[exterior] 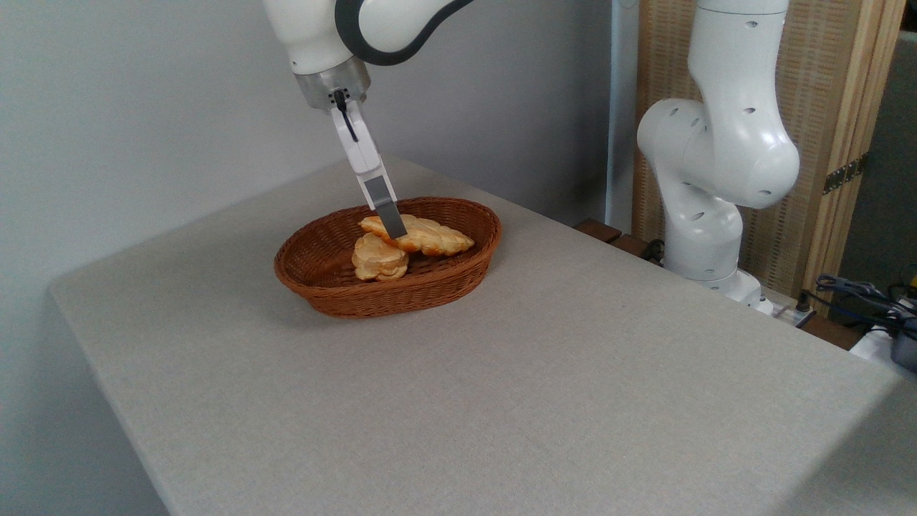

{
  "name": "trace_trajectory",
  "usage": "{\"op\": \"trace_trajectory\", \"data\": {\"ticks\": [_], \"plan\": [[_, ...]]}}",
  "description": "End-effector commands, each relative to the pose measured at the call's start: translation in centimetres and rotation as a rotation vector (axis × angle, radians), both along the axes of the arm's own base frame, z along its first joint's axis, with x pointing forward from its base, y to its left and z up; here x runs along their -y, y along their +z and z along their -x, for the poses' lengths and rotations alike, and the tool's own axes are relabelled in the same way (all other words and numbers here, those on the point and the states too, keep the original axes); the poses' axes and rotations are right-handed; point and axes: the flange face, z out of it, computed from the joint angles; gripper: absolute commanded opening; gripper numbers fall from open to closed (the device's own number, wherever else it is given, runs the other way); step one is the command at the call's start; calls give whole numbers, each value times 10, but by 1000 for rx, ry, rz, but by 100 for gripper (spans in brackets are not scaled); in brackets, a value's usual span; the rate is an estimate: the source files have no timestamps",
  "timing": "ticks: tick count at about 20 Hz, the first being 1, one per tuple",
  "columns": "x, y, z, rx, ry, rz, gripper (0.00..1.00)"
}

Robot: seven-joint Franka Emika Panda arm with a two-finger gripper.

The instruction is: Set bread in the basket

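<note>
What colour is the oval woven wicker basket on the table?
Reddish-brown all over the oval woven wicker basket, clearest in the fixed camera view.

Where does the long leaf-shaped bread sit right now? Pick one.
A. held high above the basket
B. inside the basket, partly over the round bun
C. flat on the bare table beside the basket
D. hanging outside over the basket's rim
B: the bread lies low within the basket, its left end overlapping the round bun, with the gripper fingers at it.
</note>
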Motion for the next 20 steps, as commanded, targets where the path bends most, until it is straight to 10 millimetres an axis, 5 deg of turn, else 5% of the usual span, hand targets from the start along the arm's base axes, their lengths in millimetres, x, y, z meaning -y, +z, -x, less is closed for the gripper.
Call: {"op": "trace_trajectory", "data": {"ticks": [1,5,13,20], "plan": [[-24,23,-11,19,50,16,100],[-81,58,-39,87,159,51,100],[-195,90,-78,192,336,6,100],[-229,92,-84,191,346,26,100]]}}
